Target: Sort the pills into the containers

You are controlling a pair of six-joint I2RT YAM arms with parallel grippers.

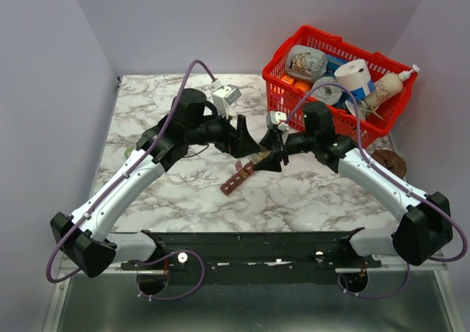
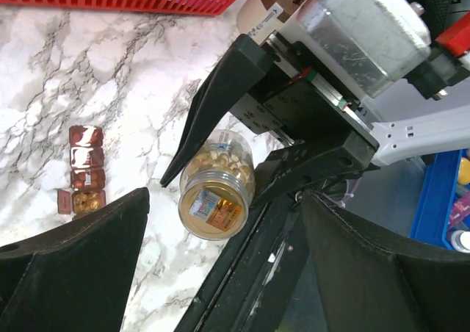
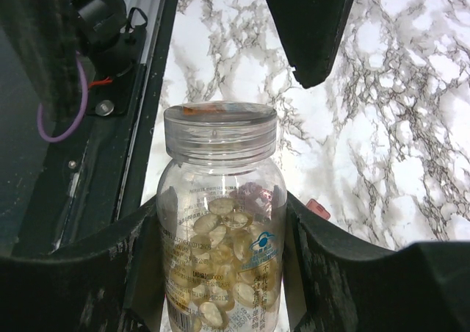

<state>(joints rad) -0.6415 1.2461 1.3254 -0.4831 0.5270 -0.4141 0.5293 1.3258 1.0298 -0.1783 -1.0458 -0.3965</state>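
One bottle [image 3: 220,222], one compartment strip [image 2: 86,169]

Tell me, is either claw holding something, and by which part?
The right gripper clamps the clear pill bottle by its body, below the cap. The left gripper is open, holding nothing.

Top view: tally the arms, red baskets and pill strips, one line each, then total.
Arms: 2 (left arm, right arm)
Red baskets: 1
Pill strips: 1
Total: 4
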